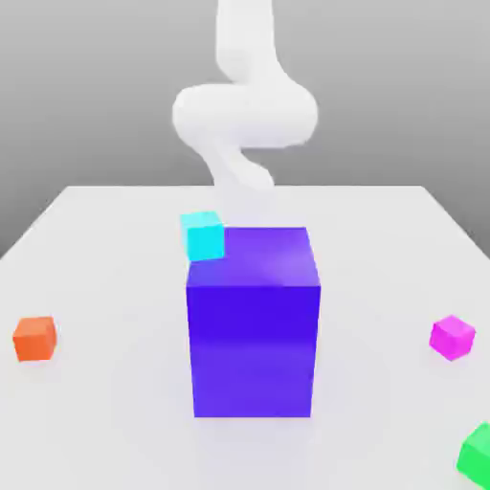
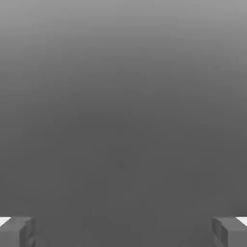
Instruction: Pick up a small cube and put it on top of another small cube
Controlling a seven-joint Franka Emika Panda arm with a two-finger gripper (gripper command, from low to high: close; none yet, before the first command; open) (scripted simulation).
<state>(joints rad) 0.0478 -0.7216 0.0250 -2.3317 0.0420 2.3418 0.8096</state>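
Note:
The small magenta cube (image 1: 452,337) rests on the white table (image 1: 115,412) at the exterior view's right, not far behind the green cube. An orange small cube (image 1: 35,338) lies at the exterior view's left. A cyan small cube (image 1: 203,235) sits on top, at the back left corner of the big blue-violet block (image 1: 253,325). My white arm (image 1: 244,105) rises behind the block at the back of the table. In the hand view my gripper (image 2: 123,232) is open, its grey fingertips (image 2: 17,231) spread wide, with plain grey background and nothing between them.
The big blue-violet block stands in the middle of the table, taller than all the cubes. A green cube (image 1: 477,452) sits at the front right corner, cut by the picture's edge.

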